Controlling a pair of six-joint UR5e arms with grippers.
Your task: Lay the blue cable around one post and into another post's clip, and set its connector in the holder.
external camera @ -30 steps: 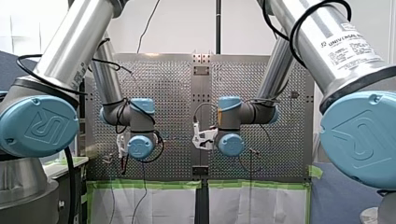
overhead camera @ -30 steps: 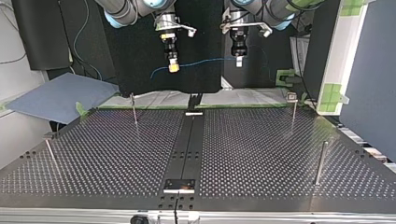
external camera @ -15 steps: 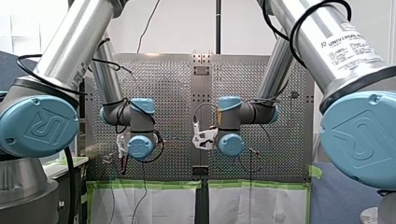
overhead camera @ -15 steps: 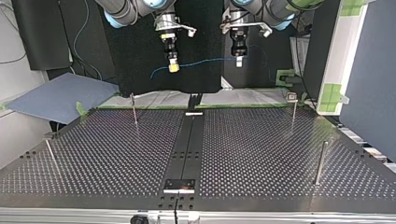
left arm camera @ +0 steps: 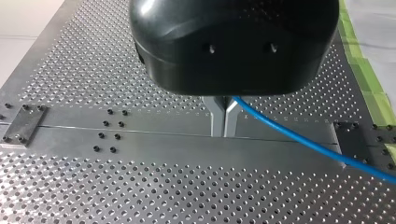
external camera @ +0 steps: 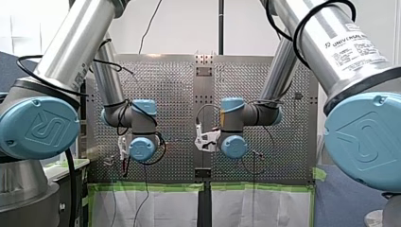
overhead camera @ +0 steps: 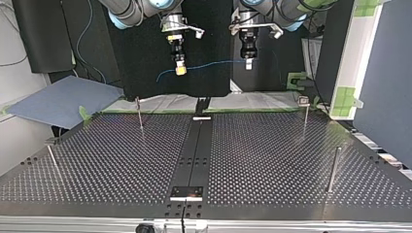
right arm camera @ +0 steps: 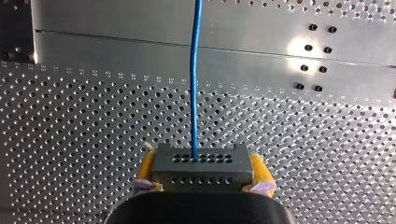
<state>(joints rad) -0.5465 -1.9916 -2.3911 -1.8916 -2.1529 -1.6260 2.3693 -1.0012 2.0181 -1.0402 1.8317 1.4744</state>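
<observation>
In the top view both grippers hang above the far edge of the perforated table (overhead camera: 272,160). My right gripper (overhead camera: 180,69), at that view's left, is shut on a grey connector (right arm camera: 201,165) between its yellow pads (right arm camera: 258,169). The blue cable (overhead camera: 214,63) runs from the connector across to my left gripper (overhead camera: 248,63), whose metal fingers (left arm camera: 223,122) are shut on it. In the left wrist view the cable (left arm camera: 299,137) trails away beside the fingers. A short blue tail (overhead camera: 163,75) hangs past my right gripper.
Thin posts stand on the table: one (overhead camera: 139,114) at the top view's back left, one with a clip head (overhead camera: 305,111) at back right, a thicker one (overhead camera: 333,170) at front right, one (overhead camera: 52,160) at front left. A small plate (overhead camera: 187,192) sits on the centre strip.
</observation>
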